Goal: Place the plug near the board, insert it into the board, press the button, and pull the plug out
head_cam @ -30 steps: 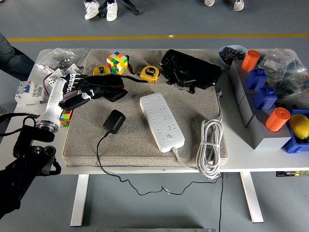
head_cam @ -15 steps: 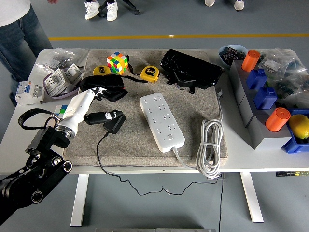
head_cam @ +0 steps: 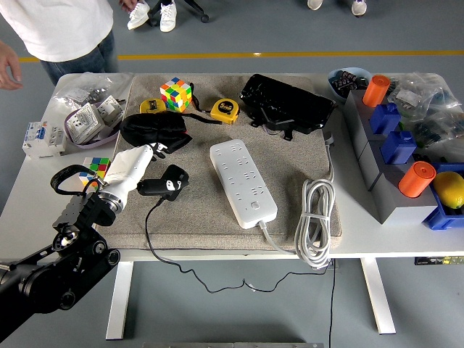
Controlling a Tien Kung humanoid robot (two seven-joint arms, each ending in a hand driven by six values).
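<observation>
Left hand point(head_cam: 161, 186) in from the lower left over the grey mat point(head_cam: 210, 217), fingers closed about the black plug point(head_cam: 174, 180) on the mat, well left of the white power strip point(head_cam: 243, 183); grasp apparently partial, at the plug's near end; right hand not in view; plug judged small, light, rigid and smooth-cased, hence liable to twist in a loose grip; best held across the body's broad sides, prongs clear; trailing black cable point(head_cam: 156, 246) thin and limp, hanging over the table edge point(head_cam: 217, 254), likely to drag slightly; strip flat, sockets upward, button near its lower end
</observation>
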